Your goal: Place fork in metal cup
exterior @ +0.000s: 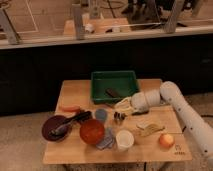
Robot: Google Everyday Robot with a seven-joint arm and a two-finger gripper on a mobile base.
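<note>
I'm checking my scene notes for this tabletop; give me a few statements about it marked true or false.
The green rectangular tray sits at the wooden table's far side. True.
The gripper hovers over the dark purple bowl. False: it is close to the small shiny steel cup, near the table's middle.
The white plastic cup stands near the front edge. True.
The round orange fruit lies in the tray. False: it lies on the table, near a front corner.

White arm extends leftward, pincer held low.
</note>
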